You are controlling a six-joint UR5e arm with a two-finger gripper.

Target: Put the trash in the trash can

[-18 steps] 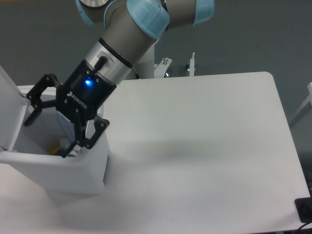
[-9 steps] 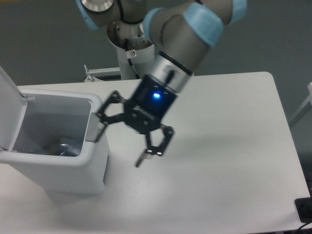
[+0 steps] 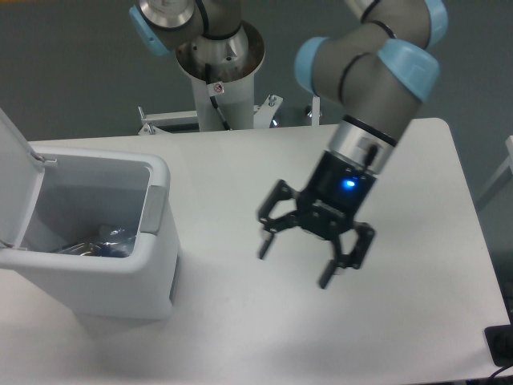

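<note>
claw spread wide, empty | trash inside trash can, well left

White table with rounded corners, dark grey floor behind, even lighting

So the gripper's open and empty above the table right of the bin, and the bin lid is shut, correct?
Not quite. The lid is open, swung up at the left side of the trash can, as the camera view shows, with its contents visible inside. The rest holds: the gripper is open, empty, and over the table to the right of the trash can.
</note>
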